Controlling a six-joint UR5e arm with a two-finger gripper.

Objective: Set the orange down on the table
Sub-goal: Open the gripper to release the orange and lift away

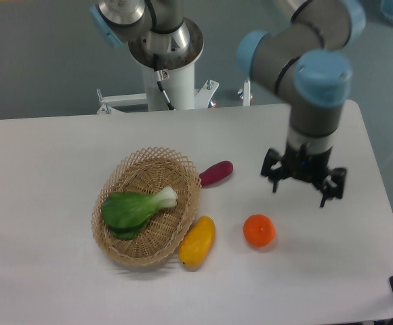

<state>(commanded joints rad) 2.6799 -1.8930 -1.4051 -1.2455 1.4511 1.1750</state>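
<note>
Orange set down, claw released above it.

The table (61,284) bears the wicker basket (147,206), and the gripper (303,186) hangs spread and empty, up and to the right of the orange (259,230), which rests alone on the tabletop near the yellow fruit (197,241). Being round, it shows no long axis or heading.

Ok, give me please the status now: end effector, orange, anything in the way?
End effector open, empty, raised up and to the right of the orange. Orange resting on the table, free. Yellow fruit beside it, apart. Nothing in the way.
</note>
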